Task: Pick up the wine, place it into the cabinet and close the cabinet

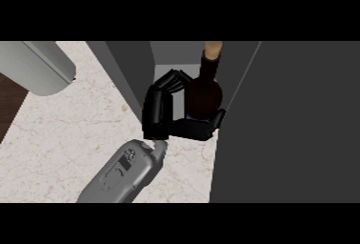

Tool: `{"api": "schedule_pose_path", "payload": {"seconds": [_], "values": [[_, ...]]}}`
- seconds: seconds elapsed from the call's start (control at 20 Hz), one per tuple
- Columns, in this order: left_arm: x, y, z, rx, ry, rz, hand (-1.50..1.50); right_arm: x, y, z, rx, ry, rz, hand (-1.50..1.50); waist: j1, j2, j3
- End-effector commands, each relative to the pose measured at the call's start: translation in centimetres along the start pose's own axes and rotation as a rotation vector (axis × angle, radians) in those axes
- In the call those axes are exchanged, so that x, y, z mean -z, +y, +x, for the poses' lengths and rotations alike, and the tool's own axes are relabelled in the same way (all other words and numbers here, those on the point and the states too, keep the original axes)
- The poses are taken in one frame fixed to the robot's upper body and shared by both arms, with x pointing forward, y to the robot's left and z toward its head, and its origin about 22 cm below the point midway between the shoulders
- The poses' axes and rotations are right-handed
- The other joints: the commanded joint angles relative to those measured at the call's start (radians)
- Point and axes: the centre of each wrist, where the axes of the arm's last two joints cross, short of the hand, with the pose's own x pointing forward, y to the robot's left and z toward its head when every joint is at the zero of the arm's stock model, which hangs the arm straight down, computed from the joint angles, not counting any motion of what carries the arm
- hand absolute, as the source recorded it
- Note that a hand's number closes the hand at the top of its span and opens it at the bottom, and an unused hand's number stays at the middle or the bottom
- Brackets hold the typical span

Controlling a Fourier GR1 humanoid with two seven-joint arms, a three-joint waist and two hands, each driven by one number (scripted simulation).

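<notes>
Wine in a dark glass bottle with tan cork [204, 93] stands inside the grey cabinet [126, 66], left hand [169, 116] curled round it; best uncurl and back out straight without tipping it

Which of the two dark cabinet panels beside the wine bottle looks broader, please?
The panel at the view's right, filling that side; the narrow left panel stands beside the fingers of the left hand curled round the wine bottle.
</notes>
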Motion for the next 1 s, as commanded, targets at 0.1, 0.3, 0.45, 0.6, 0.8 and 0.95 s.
{"api": "schedule_pose_path", "payload": {"seconds": [0.1, 0.3, 0.45, 0.6, 0.8, 0.95], "values": [[-0.7, 1.2, -3.1, 0.107, -0.013, -0.001, 1.5, -2.0, 0.7, 2.0, 0.055, -0.067, 0.019, -1.5, 0.004, -0.001, 0.0], [1.2, 1.1, -2.4, 0.134, -0.046, 0.02, 1.5, -1.3, -0.9, 1.4, 0.036, -0.036, 0.029, -1.5, 0.005, 0.0, 0.001], [-0.9, 2.9, -3.9, 0.128, -0.044, 0.024, 1.5, -2.1, -0.1, 1.4, 0.026, -0.063, 0.001, -1.5, 0.008, -0.001, 0.0], [1.0, 2.1, -4.5, 0.15, -0.062, 0.064, 1.5, -0.9, 0.0, 1.1, 0.051, -0.047, 0.039, -1.5, 0.0, 0.001, 0.0], [0.3, 4.9, -4.8, 0.123, -0.064, 0.074, 1.5, -1.8, -0.4, 1.1, 0.04, -0.053, 0.013, -1.5, 0.009, -0.001, 0.0], [2.9, 3.4, -4.8, 0.119, -0.04, 0.112, 1.5, 0.6, -0.9, 1.1, 0.037, -0.056, -0.001, -1.5, 0.004, 0.001, 0.0]]}}
